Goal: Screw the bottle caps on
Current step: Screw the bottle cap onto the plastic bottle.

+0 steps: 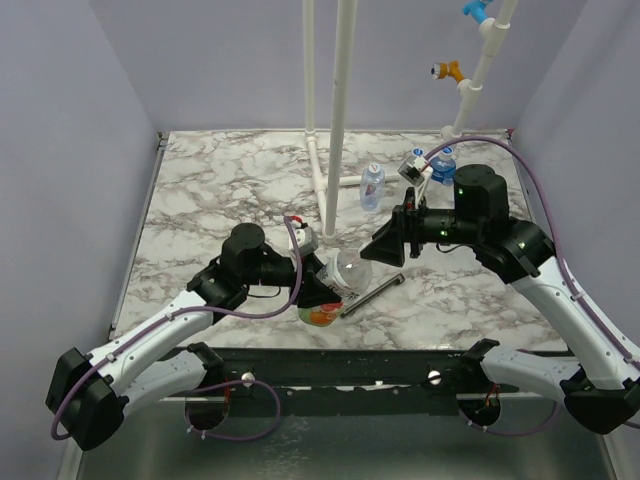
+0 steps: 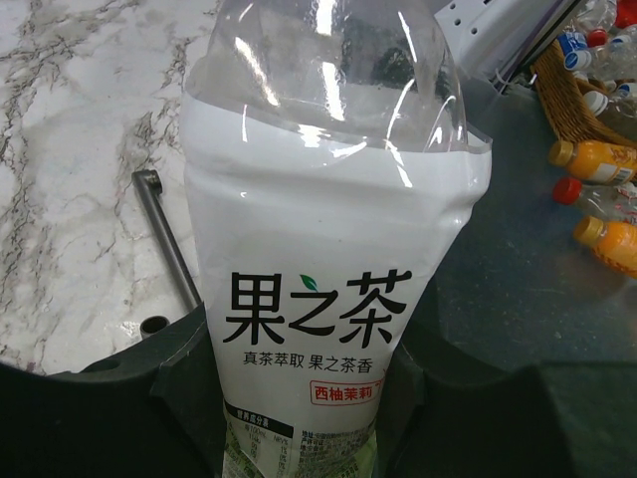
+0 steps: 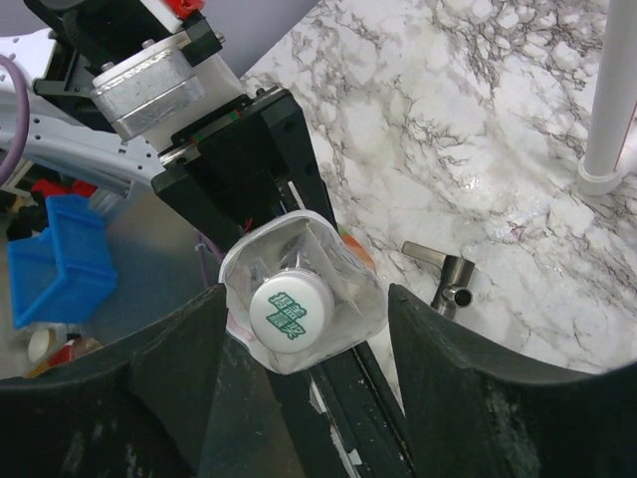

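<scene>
The left end effector is clamped on a clear bottle wrapped in a white sleeve with black Chinese lettering. Its fingers grip the lower body, and the bottle's base is cut off by the bottom edge of the left wrist view. From above, the clear shoulder, part of the white sleeve and a green, orange and red patch of the bottle show past the arm. The bottle is held tilted over the near middle of the marble surface, with its neck toward the right arm. The right end effector has its fingers apart, one on either side of the bottle's shoulder; whether they touch the plastic cannot be told. Between them a white cap with green print sits on the neck, and the crumpled shoulder hides how far it is threaded. A metal tool lies just beside the bottle, partly covered. A small bottle with a blue label stands at the back near a white pipe. A second small bottle is half masked by the right arm, and the tops of both are too small to judge.
</scene>
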You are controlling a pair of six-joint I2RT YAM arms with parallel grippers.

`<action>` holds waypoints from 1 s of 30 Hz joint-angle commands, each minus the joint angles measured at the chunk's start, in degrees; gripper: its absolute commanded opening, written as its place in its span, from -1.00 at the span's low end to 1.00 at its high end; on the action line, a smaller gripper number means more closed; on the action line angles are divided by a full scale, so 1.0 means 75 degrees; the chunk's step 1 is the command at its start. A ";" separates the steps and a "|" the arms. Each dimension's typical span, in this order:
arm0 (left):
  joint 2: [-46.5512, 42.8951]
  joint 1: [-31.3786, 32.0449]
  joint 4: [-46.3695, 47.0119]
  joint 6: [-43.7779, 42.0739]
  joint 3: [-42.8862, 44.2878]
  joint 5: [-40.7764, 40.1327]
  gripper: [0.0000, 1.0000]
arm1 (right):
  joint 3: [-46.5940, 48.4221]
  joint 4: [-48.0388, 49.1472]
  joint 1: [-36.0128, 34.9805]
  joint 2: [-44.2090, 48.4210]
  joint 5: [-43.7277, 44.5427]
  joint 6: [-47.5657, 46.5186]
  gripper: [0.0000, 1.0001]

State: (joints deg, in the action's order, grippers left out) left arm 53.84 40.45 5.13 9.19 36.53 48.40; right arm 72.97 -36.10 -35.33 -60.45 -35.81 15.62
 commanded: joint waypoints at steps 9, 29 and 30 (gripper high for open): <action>0.0239 -0.0096 0.0407 0.0090 0.0145 0.0286 -1.00 | 0.0021 -0.0218 -0.0035 -0.0062 -0.0430 -0.0149 0.23; 0.0167 0.0001 0.0395 -0.0015 0.0285 -0.2414 -1.00 | -0.0323 -0.0411 -0.0035 -0.0583 0.0634 0.1100 -0.63; 0.0101 0.0044 0.0367 -0.0124 0.0286 -0.2783 -1.00 | -0.0373 -0.0413 -0.0034 -0.0638 0.0750 0.1316 -0.65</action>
State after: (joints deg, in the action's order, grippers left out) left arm 56.69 40.07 5.23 9.82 36.60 42.94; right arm 72.16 -36.32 -34.92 -62.83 -32.64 18.65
